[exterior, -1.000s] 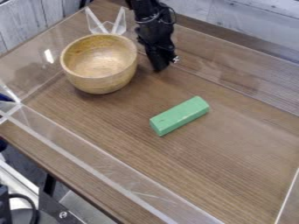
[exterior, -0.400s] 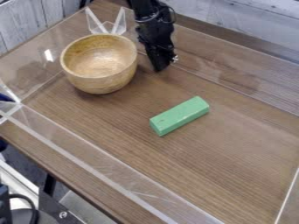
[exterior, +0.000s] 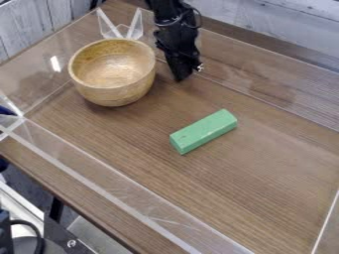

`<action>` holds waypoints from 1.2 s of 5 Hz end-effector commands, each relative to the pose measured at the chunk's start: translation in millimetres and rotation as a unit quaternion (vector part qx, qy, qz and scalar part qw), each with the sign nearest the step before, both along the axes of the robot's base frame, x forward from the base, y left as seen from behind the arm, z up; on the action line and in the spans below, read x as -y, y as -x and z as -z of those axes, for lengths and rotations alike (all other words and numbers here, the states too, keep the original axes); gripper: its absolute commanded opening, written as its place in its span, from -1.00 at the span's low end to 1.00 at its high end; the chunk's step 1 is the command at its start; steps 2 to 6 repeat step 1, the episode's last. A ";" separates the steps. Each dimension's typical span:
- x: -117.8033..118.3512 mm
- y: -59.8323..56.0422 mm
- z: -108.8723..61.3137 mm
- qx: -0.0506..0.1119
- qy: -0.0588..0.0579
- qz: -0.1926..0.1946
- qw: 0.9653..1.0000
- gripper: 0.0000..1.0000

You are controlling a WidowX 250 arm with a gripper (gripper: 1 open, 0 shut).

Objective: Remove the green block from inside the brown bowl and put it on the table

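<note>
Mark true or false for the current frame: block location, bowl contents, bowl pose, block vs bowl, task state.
1. The green rectangular block lies on the brown wood-grain table. True.
2. The green block is inside the round tan wooden bowl. False: it lies outside, on the table.
3. The bowl is upside down. False: its opening faces up.
4. The block and the bowl are apart. True.
5. The block still has to be taken out of the bowl. False: it is already out.

The bowl (exterior: 114, 73) hides part of its own floor (its near wall blocks the view).
</note>
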State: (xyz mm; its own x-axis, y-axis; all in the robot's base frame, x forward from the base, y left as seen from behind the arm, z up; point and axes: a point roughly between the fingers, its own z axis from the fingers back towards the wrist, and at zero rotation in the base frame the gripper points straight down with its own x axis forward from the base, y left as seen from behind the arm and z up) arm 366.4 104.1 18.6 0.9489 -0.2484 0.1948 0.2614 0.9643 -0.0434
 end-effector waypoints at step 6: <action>-2.6 1.0 -3.4 0.000 -0.010 0.005 1.000 -1.00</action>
